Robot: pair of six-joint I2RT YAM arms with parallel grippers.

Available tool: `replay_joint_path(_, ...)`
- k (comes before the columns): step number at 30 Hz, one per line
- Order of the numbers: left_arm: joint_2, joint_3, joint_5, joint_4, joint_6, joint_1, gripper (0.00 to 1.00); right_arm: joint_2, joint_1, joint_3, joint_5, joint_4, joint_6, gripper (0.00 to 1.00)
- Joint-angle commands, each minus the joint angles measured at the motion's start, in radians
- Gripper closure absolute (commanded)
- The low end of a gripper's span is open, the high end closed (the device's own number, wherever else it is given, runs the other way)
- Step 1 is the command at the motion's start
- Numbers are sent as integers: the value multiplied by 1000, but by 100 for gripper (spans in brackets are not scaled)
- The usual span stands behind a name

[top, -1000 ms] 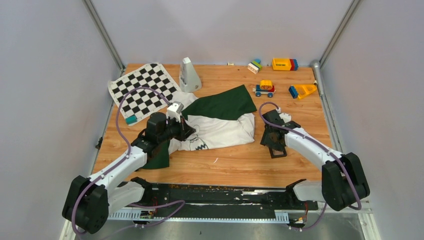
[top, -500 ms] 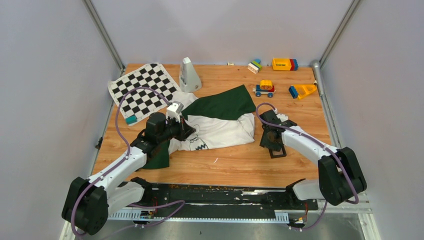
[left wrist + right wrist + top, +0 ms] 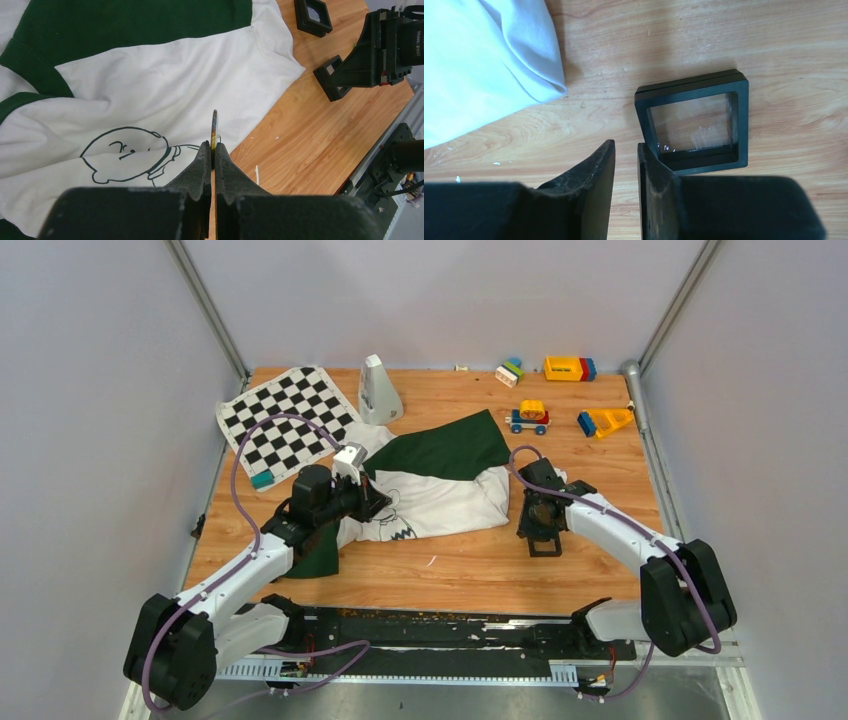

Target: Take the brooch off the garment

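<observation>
The garment (image 3: pixel 440 502), a white T-shirt with dark green sleeves and a line-drawn cartoon, lies crumpled mid-table; it also shows in the left wrist view (image 3: pixel 165 85). My left gripper (image 3: pixel 380 502) hovers over its chest. In the left wrist view it (image 3: pixel 212 145) is shut on the brooch (image 3: pixel 214 125), a thin gold piece seen edge-on and sticking up past the tips. I cannot tell whether it still touches the cloth. My right gripper (image 3: pixel 545 543) (image 3: pixel 626 145) points down at bare wood right of the garment's corner (image 3: pixel 524 75). Its jaws stand slightly apart and empty.
A small black square tray (image 3: pixel 740 125) with a clear inside lies just beyond my right fingers; the left wrist view shows it too (image 3: pixel 314 31). A chequered mat (image 3: pixel 285 420) and a white cone-shaped object (image 3: pixel 378 390) sit far left. Toy blocks and a toy car (image 3: pixel 528 418) sit far right.
My right gripper has shifted a little to the left, closer to the garment's corner. The left arm and the garment have not moved.
</observation>
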Motion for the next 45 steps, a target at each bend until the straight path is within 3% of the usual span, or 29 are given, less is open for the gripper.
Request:
replay_joint_path(1, -1, 13, 15, 35, 20, -2, 100, -18, 7, 25, -32, 30, -30, 75)
replay_joint_path(12, 2, 14, 20, 37, 23, -2, 100, -46, 10, 26, 49, 10, 0, 60)
replay_joint_path(21, 23, 18, 32, 39, 24, -2, 100, 42, 12, 37, 58, 1, 10, 62)
replay_joint_path(29, 36, 21, 35, 43, 23, -2, 100, 19, 12, 30, 39, 9, 3, 73)
replay_joint_path(33, 38, 20, 36, 42, 23, -3, 100, 26, 12, 32, 20, 13, -4, 95)
replay_joint_path(35, 38, 20, 35, 43, 23, -2, 100, 34, 13, 34, 11, 12, -8, 100)
replay_joint_path(40, 39, 20, 39, 45, 24, -2, 100, 11, 15, 35, -13, 13, -9, 100)
replay_joint_path(45, 46, 19, 72, 65, 21, -2, 100, -67, 15, 36, -139, 24, -20, 100)
